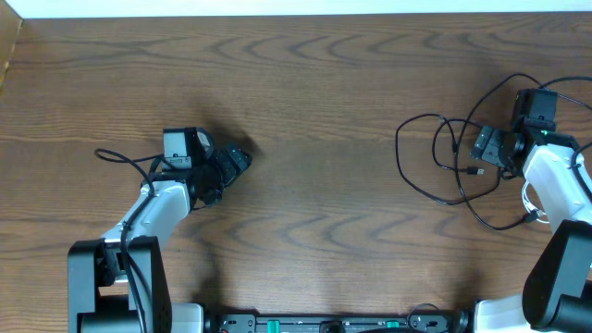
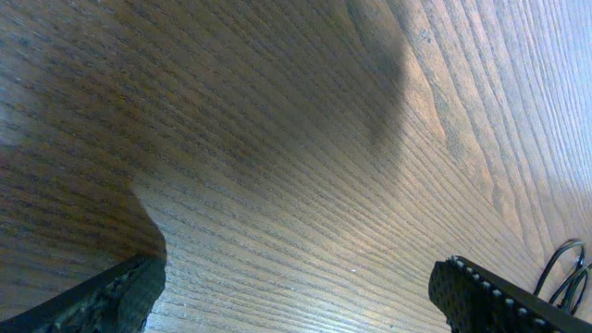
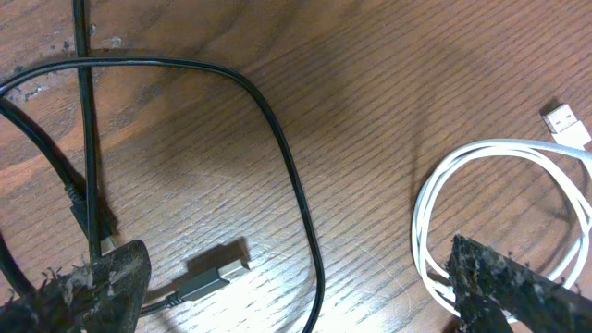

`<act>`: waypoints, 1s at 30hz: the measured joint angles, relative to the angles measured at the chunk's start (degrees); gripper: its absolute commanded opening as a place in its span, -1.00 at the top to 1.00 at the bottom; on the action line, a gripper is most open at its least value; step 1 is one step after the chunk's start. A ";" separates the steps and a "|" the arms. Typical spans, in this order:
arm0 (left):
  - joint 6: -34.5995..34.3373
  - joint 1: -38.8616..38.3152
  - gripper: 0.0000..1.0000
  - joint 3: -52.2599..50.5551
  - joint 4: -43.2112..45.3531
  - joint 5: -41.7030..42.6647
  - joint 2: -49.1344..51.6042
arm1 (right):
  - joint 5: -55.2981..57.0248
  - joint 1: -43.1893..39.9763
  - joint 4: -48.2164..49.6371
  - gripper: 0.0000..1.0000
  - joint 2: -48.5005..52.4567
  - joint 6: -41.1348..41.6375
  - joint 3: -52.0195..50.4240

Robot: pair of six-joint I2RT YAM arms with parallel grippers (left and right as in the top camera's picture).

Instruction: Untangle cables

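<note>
Black cables (image 3: 282, 148) loop beneath the right gripper (image 3: 296, 273), jaws spread like the left gripper's (image 2: 296, 291); pinch one strand alone.

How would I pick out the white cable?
Look at the wooden table's right end, where the right arm reaches over loose black cables. The white cable lies curled in a loop beside them. It is the only white one, ending in a flat plug.
</note>
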 measured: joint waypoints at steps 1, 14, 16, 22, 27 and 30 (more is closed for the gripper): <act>0.00 0.00 -0.96 0.00 0.00 0.00 0.00 | 0.00 0.00 0.00 -0.99 0.00 0.00 0.00; 0.00 0.00 -0.96 0.00 0.00 0.00 0.00 | -0.02 0.00 -0.02 -0.99 -0.44 0.00 0.00; 0.00 0.00 -0.96 0.00 0.00 0.00 0.00 | -0.11 0.00 -0.09 -0.99 -1.99 0.00 -0.09; -0.02 0.00 -0.96 0.00 0.00 0.00 0.00 | -0.24 0.00 -0.15 -0.99 -16.04 0.00 -0.31; 0.00 0.00 -0.96 0.00 0.02 0.00 0.00 | -0.22 0.00 0.02 -0.99 -31.34 0.00 -0.26; 0.00 0.00 -0.96 0.00 0.02 0.00 0.00 | -0.20 0.00 0.02 -0.98 -39.19 -0.02 -0.26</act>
